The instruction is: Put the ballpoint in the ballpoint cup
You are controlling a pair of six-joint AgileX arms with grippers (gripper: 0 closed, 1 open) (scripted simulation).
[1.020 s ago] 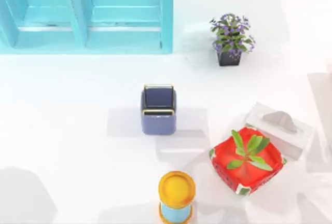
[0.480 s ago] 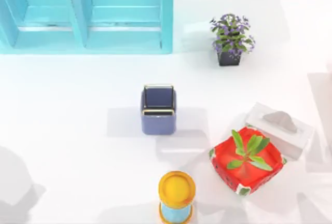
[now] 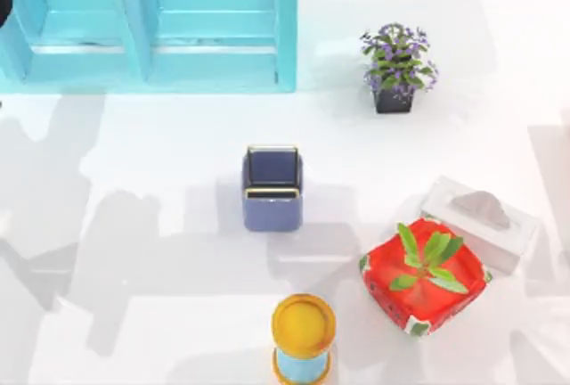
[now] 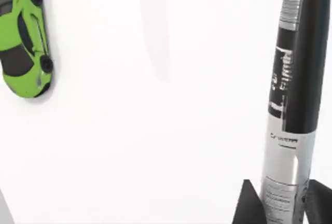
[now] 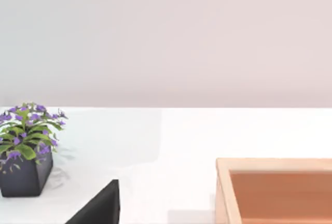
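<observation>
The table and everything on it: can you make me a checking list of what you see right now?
Surface: white table, crossed by arm shadows.
Job's things: ballpoint between the left gripper's fingers; ballpoint cup upright mid-table, apart from its neighbours.
Clutter: yellow-topped cylinder, red planter, tissue box, purple flower pot, green toy car, wooden box.
Grippers: left gripper holds the ballpoint.
Cables: nothing seen.
Surroundings: turquoise cabinet at the back.
</observation>
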